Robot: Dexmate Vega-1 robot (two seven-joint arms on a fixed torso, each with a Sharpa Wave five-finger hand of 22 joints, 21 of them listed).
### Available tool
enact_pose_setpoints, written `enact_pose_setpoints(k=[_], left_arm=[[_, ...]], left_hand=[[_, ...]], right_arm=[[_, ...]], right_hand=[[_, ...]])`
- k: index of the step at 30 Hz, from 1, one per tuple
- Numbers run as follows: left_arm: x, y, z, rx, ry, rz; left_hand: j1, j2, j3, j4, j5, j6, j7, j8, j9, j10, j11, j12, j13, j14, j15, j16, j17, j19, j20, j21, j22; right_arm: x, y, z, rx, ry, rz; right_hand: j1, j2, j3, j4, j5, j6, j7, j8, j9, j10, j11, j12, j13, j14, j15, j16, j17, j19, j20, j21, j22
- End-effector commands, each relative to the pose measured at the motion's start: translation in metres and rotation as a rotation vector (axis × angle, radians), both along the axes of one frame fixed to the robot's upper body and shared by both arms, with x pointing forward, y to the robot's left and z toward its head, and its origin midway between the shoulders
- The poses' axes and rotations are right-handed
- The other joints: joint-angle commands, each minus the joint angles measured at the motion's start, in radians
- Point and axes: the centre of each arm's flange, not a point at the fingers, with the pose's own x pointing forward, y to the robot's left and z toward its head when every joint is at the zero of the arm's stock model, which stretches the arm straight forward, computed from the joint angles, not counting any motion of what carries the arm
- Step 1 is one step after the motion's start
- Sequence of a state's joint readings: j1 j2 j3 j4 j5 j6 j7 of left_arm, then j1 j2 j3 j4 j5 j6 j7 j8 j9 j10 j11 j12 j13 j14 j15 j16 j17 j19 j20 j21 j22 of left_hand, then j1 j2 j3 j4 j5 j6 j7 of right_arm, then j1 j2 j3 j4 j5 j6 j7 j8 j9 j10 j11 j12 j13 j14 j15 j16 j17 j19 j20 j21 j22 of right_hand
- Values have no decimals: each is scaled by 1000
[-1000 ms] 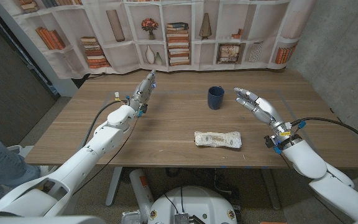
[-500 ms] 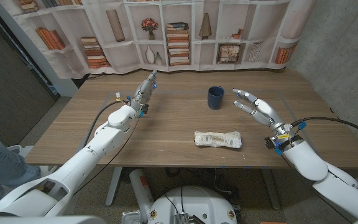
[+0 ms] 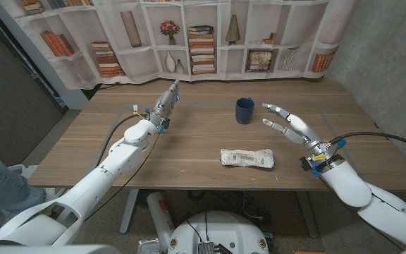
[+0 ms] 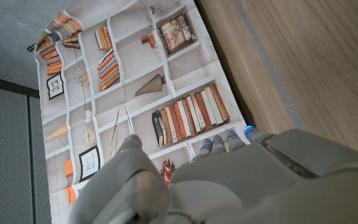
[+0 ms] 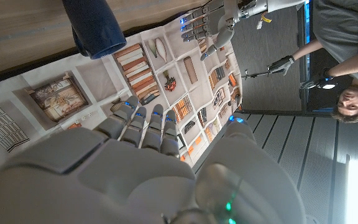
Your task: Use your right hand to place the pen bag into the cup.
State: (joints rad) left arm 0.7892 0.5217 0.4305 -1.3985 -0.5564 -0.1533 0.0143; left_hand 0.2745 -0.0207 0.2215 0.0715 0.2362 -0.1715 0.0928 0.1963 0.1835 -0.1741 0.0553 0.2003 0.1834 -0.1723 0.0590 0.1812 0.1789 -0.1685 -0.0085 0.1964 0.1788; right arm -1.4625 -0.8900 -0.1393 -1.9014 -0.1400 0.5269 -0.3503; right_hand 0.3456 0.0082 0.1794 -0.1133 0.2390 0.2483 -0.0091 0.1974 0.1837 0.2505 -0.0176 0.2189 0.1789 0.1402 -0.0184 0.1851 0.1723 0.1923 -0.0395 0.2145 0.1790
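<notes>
— What's in front of the right wrist camera?
— The right hand [image 5: 148,168], seen from behind, its fingers [image 5: 143,121] apart and stretched out, holding nothing.
— And beyond it?
— The dark blue cup [image 5: 95,26] stands on the wooden table [image 5: 17,31], apart from the hand. Behind the table hangs a curtain printed with bookshelves [image 5: 166,81].
— Anything else?
— The left hand [image 5: 205,26] shows farther off, fingers spread. A person [image 5: 340,50] stands in the background, wearing dark gloves.
</notes>
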Motion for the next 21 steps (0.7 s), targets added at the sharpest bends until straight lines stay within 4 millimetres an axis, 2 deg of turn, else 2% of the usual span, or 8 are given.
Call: enact_pose_setpoints(k=[1,21], left_arm=[[0,-1,-1,-2,0,-1],[0,5,0,1,2,5]], left_hand=[[13,-3,-3,0,-3,3,-4,2,5,-12,-6,4,4,-76,-8,6,3,-124,3,5,5],[15,-1,-5,0,-4,3,-6,2,5,-13,-7,4,4,-77,-9,6,3,-124,8,5,5]], right_arm=[[-1,4,-2,-66,-18,-62],[-1,15,-1,-150,-39,-113]], right_hand=[[10,-3,5,-7,2,5,-8,1,3,4,-8,-2,3,8,1,2,3,9,-28,-1,2],[24,-6,8,-16,6,-1,-12,-1,4,3,-15,-4,3,10,-4,0,3,12,-30,-3,2]])
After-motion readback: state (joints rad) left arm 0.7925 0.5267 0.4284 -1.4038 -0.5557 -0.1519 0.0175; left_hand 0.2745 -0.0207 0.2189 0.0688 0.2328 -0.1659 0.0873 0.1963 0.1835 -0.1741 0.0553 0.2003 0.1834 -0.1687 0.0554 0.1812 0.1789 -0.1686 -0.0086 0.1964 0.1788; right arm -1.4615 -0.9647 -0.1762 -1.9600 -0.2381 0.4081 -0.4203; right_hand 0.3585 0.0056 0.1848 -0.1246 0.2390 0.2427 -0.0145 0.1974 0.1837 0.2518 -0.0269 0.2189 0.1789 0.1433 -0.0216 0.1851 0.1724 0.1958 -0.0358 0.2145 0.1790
